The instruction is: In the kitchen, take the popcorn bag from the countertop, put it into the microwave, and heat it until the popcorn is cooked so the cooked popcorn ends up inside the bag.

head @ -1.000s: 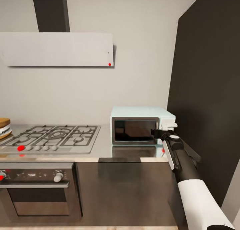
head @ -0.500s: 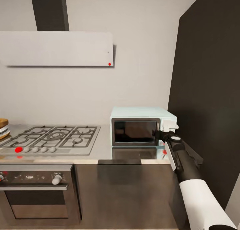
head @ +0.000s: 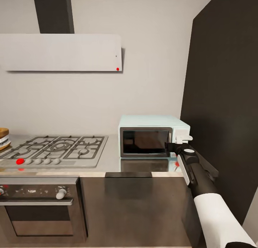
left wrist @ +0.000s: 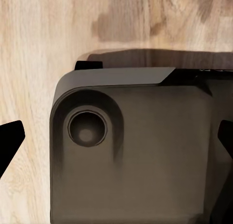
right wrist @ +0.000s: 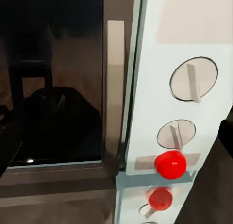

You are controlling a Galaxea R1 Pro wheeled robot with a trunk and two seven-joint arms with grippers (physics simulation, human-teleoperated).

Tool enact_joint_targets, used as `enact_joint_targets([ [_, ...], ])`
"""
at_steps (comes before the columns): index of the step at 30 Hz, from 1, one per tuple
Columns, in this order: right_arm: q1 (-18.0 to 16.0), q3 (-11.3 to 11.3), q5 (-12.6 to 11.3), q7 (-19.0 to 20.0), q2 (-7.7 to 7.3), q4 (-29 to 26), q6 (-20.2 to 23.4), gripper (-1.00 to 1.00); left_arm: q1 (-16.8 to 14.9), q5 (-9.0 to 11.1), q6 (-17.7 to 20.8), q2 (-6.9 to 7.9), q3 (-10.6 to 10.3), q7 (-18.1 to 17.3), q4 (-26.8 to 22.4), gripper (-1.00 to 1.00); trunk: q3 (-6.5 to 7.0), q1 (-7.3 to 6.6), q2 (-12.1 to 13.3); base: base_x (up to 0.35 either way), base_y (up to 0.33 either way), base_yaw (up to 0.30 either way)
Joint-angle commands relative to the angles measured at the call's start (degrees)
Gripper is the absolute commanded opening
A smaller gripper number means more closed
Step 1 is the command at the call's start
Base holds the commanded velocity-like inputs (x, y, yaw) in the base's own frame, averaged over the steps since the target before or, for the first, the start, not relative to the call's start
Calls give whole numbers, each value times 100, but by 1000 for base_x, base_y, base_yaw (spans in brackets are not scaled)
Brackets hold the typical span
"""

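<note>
Pale-blue microwave [head: 150, 135] sits on my steel table [head: 107, 162], door closed, beside the gas hob [head: 53, 149]. My right gripper [head: 171, 146] hovers at its knob panel [right wrist: 182, 112]; I cannot tell whether its fingers are spread.

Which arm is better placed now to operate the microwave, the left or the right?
The right. The right gripper hangs at the microwave front, by its door edge and control panel. The left wrist camera faces wooden floor and the robot's own dark base, away from the counter.
</note>
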Motion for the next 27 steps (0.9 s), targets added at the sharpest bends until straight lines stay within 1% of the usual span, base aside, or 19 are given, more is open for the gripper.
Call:
enact_joint_targets([
  [1, -4, -4, 42, 7, 1, -2, 33, 100, -2, 15, -16, 0, 7, -4, 2, 100, -7, 0, -4, 81, 0, 0],
  [16, -4, -4, 43, 16, -3, -15, 33, 100, -2, 15, -16, 9, -1, -4, 2, 100, -7, 0, -4, 136, 0, 0],
  [27, -4, -9, 43, 24, -12, 2, 33, 100, -2, 15, -16, 4, 4, -4, 2, 100, -7, 0, -4, 40, 0, 0],
])
